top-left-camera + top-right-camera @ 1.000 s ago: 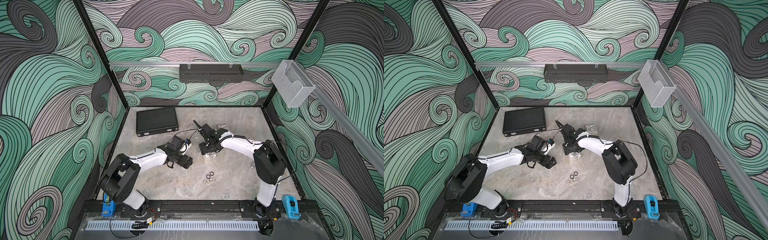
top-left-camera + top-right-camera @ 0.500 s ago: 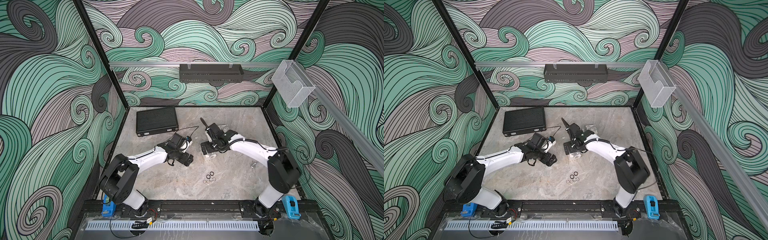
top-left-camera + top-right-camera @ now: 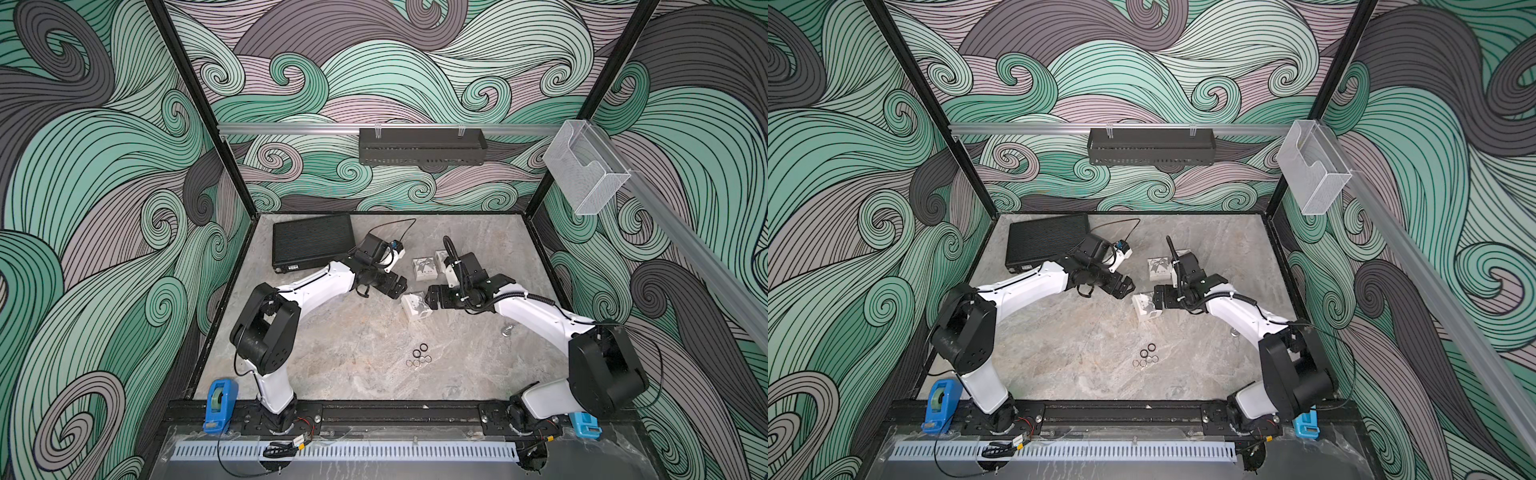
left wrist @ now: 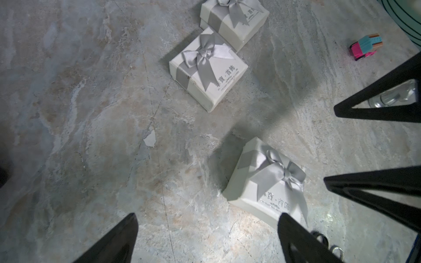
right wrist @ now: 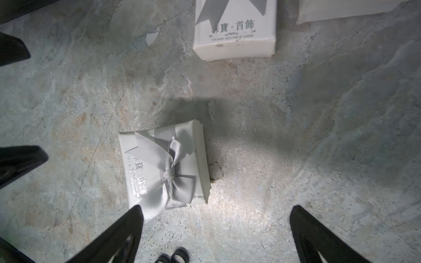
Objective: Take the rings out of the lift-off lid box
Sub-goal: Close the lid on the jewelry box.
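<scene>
A small white lift-off lid box (image 3: 415,306) (image 3: 1144,306) with a grey ribbon bow lies on the table, lid on, a little tilted. It shows in the left wrist view (image 4: 266,186) and the right wrist view (image 5: 164,164). The rings (image 3: 419,356) (image 3: 1147,356), thin silvery ones and two black ones, lie in a loose cluster on the bare table nearer the front. My left gripper (image 3: 397,289) (image 4: 207,241) is open just left of the box. On the box's right, my right gripper (image 3: 430,300) (image 5: 216,234) is open with nothing in it.
Two more white bow boxes (image 3: 424,268) (image 3: 440,257) stand behind the grippers. A black case (image 3: 311,245) lies at the back left. A pink-and-teal item (image 4: 364,46) and a small metal piece (image 3: 508,330) lie to the right.
The right gripper has opened wide and drawn back to the right, its elbow swinging outward. The box now rests free on the table. The left gripper has shifted toward the back.
</scene>
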Robot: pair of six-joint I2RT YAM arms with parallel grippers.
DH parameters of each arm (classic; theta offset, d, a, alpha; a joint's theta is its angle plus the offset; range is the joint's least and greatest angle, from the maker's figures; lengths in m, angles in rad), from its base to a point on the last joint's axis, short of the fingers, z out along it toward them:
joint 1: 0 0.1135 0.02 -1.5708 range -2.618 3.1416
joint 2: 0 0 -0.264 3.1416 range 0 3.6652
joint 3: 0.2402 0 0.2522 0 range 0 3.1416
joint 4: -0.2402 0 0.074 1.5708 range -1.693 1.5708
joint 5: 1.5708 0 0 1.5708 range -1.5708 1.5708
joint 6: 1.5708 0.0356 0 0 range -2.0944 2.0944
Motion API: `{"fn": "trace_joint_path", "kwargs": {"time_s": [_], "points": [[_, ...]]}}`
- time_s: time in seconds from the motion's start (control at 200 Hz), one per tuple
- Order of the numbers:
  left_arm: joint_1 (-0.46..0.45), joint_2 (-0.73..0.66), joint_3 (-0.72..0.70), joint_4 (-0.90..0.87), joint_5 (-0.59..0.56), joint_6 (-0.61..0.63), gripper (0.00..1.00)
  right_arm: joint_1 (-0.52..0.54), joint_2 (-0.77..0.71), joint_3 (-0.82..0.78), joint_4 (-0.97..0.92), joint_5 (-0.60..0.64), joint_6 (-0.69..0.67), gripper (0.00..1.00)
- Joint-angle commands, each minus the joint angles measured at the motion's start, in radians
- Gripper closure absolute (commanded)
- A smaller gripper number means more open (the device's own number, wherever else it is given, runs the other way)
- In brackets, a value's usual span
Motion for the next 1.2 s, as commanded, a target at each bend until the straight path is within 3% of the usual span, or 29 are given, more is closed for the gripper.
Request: {"fn": "trace_joint_path", "kwargs": {"time_s": [0.0,0.321,1.192], "points": [[-0.027,0.043,0.042,-0.071,0.027,0.023,0.03,-0.004,0.025,-0.010,0.049,-0.040,0.008,0.00],[-0.051,0.100,0.068,-0.080,0.035,0.019,0.03,-0.004,0.065,0.000,0.075,-0.054,0.001,0.00],[-0.051,0.102,-0.027,-0.059,-0.002,-0.010,0.03,0.013,0.114,0.027,0.034,-0.043,-0.005,0.00]]}}
